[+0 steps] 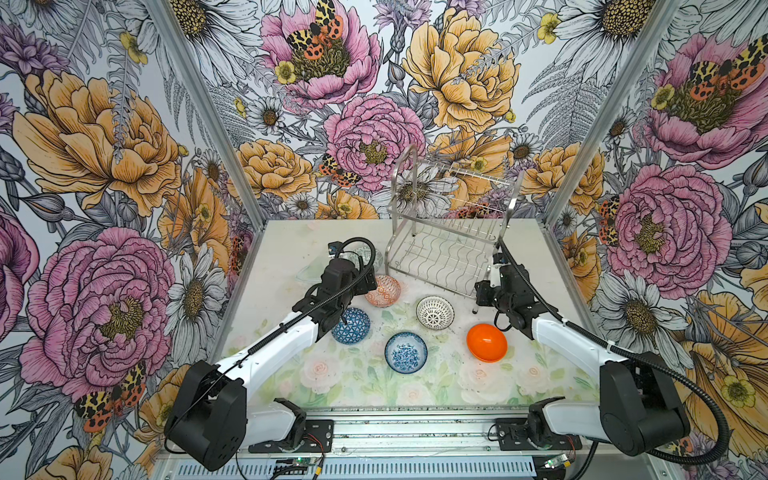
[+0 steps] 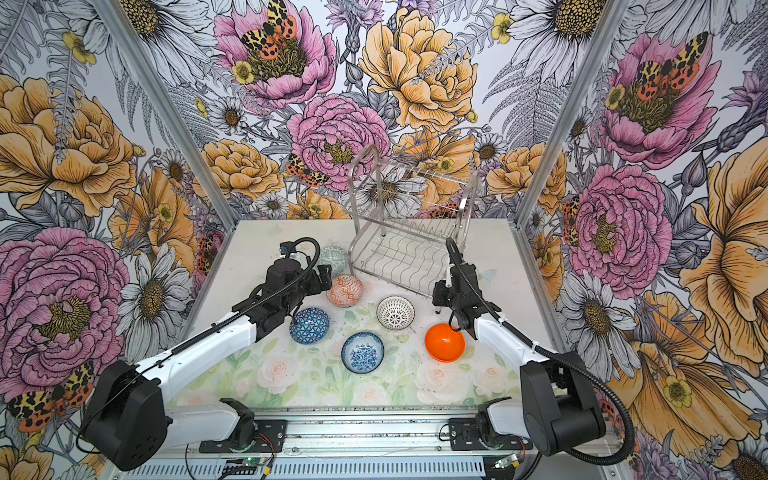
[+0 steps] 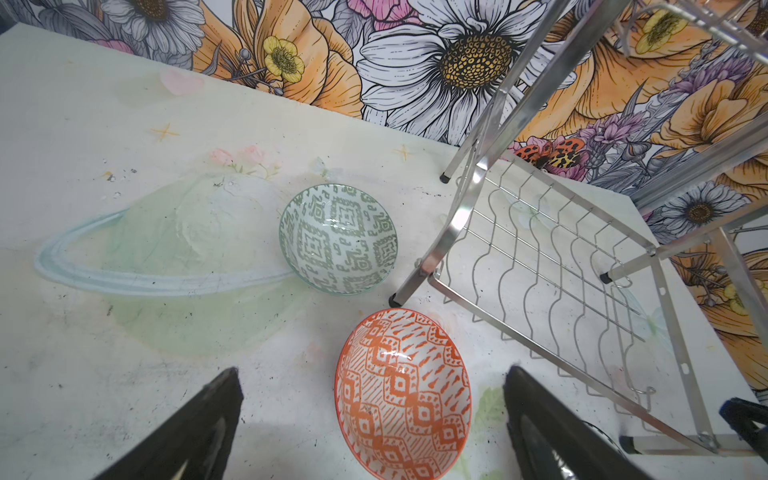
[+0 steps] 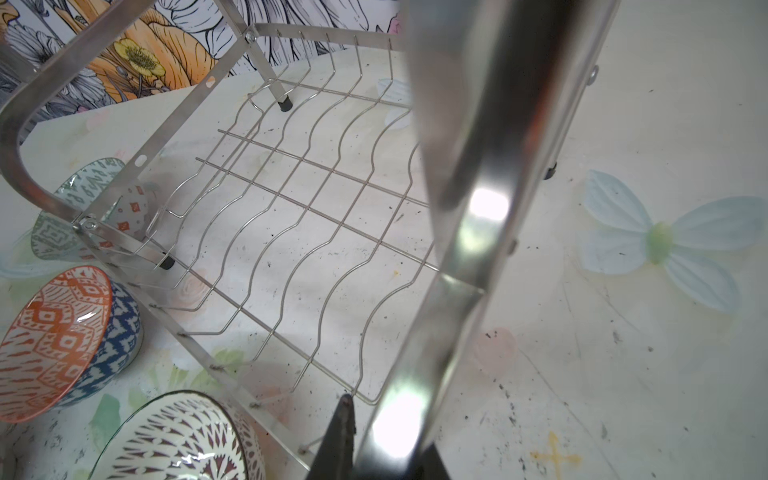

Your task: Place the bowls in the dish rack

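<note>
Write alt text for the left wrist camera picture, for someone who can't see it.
The open left gripper hovers over an orange-white patterned bowl on the table. Beyond it sits a grey-green bowl, beside the empty lower tier of a steel dish rack.

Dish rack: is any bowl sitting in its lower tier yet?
No, in the right wrist view the dish rack shows only bare wire slots on its lower tier.

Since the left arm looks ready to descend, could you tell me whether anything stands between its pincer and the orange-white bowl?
Nothing visible does. The open left pincer hangs over the orange-white bowl, only air between. The grey-green bowl and the near leg of the dish rack lie beyond it.
</note>
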